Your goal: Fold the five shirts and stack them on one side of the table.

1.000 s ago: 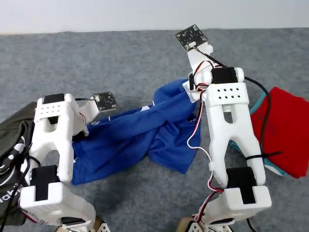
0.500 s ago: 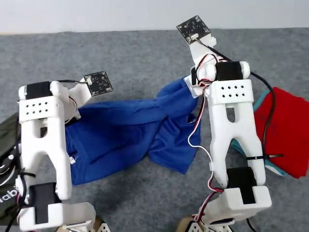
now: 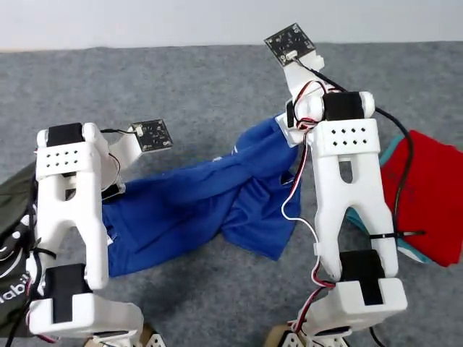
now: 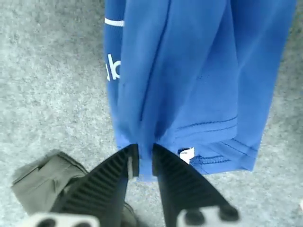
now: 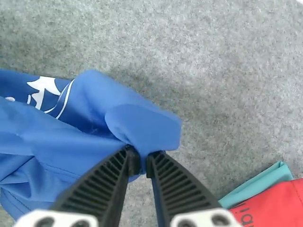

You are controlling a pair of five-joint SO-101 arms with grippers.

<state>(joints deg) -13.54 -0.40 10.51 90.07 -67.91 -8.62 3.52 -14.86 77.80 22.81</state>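
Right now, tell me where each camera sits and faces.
High view: fixed overhead, facing down on both arms, blue shirt, red shirt.
Left wrist view: on left arm, facing left end effector pinching the shirt.
Right wrist view: on right arm, facing right end effector, same.
All three share the blue shirt.

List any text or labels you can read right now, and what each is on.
Blue shirt: white print creased into folds, not readable.
Dark shirt: white letters cut off at the frame edge, not readable.
Red shirt: sliver of print, not readable.
No complete text anywhere.
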